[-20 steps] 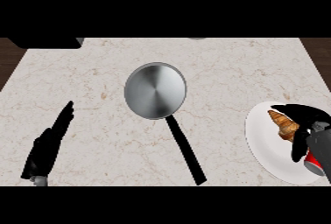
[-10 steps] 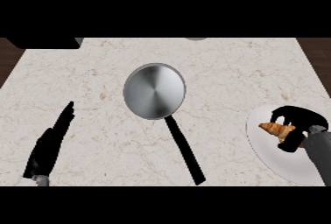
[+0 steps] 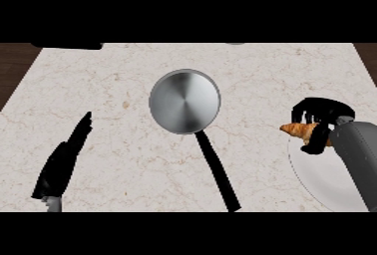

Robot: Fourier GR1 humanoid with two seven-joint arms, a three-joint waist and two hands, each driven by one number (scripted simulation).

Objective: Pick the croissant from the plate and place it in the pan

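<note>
My right hand [image 3: 318, 119] is curled round the croissant [image 3: 300, 129], just past the plate's [image 3: 324, 174] left rim. Its tip sticks out, so I think it could slip out if I tilt or move fast. The pan [image 3: 185, 101] sits to the left, with bare counter [image 3: 280, 74] between us and lots of room. The pan's long handle [image 3: 217, 172] points near; I should go over it. My left hand [image 3: 63, 162] rests flat, fingers straight, far left.

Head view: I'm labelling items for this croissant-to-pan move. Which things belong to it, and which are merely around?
Part of the job: croissant, held by the right hand; plate; pan.

Merely around: left hand, resting open at lower left; counter.
</note>
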